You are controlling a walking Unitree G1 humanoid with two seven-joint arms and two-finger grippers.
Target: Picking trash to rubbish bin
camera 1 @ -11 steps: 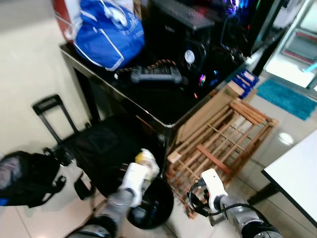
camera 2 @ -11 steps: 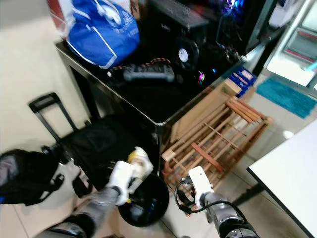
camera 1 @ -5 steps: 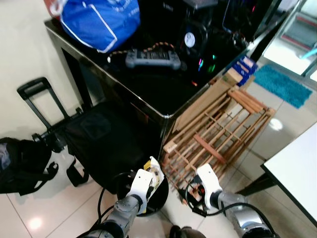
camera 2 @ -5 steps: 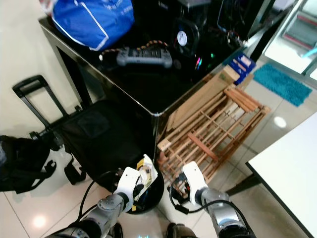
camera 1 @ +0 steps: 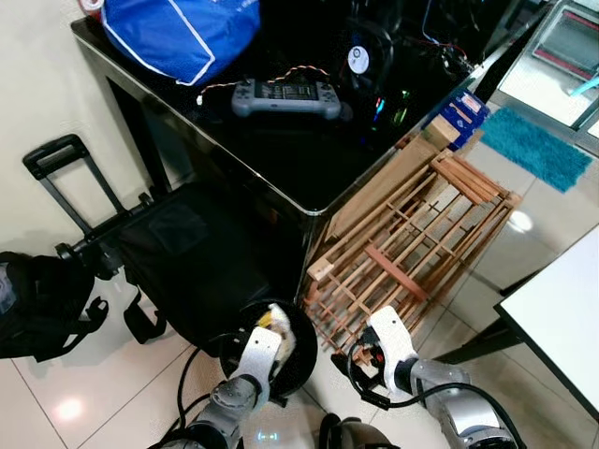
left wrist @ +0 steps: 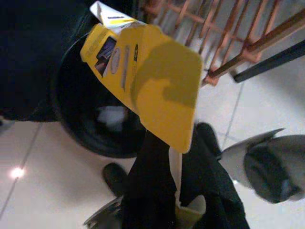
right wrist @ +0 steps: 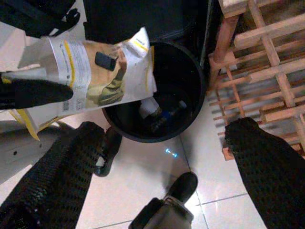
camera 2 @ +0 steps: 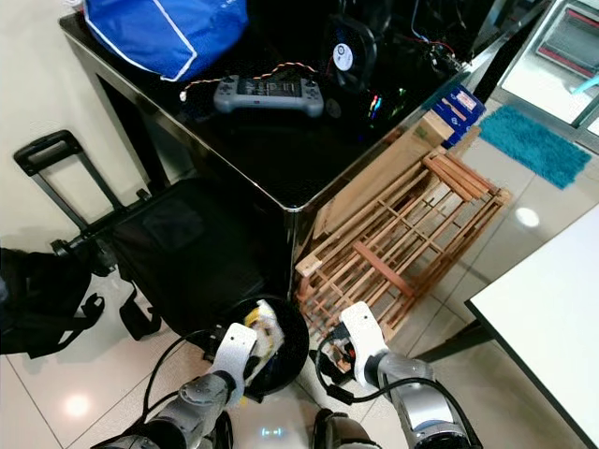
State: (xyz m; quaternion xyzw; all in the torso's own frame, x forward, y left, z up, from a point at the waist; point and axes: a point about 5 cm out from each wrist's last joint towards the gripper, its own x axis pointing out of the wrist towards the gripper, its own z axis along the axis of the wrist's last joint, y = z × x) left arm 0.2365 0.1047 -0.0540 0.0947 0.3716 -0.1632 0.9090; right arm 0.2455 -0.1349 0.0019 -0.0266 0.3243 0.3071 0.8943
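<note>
Black fingers of the left claw (left wrist: 174, 191) pinch a yellow-and-white packet (left wrist: 147, 81) over the mouth of the black bin (right wrist: 186, 95); the right claw (right wrist: 157, 176) hangs spread beside it, near the wooden rack (camera 1: 412, 243). From the right wrist, bits of trash lie in the bin's bottom; from the head, the packet hides them.

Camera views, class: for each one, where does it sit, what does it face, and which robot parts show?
Head views: look down at the black bin, both arms showing.
Left wrist view: along the left claw pinching yellow packaging above the bin.
Right wrist view: past the open right claw towards the bin.
Shared: bin, packaging, wooden rack.
</note>
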